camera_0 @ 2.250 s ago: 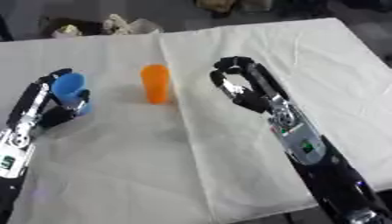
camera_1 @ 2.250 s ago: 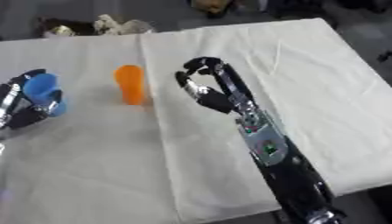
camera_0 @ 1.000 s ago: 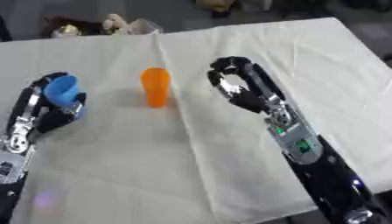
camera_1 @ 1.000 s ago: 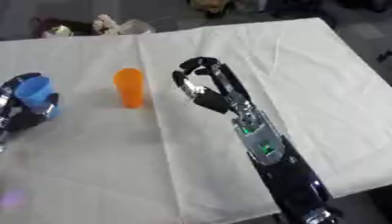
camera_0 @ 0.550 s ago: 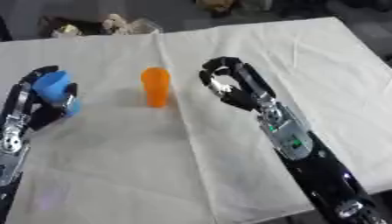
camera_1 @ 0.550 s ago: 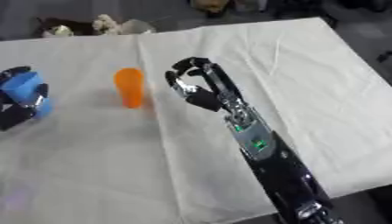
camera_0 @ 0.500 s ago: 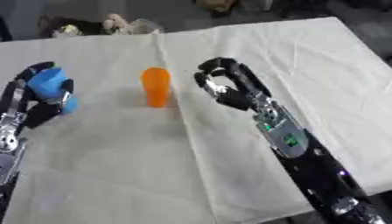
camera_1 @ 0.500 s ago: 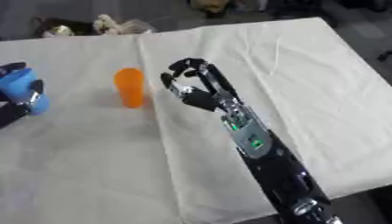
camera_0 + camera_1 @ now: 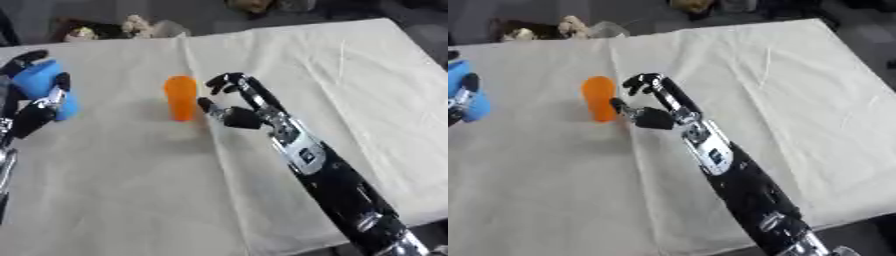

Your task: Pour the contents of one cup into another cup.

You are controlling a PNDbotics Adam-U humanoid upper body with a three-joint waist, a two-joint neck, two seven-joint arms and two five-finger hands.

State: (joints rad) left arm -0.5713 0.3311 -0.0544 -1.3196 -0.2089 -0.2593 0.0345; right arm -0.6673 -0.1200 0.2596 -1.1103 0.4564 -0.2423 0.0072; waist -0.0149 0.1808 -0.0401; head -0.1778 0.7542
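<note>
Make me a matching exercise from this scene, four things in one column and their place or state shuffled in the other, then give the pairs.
Things:
1. blue cup
2. orange cup
3. right robot hand
4. white cloth

Place or state:
A. spread over the table
B. open beside the orange cup, not gripping it
C. held in the left robot hand
D. upright on the cloth

Pairs: 1-C, 2-D, 3-B, 4-A
</note>
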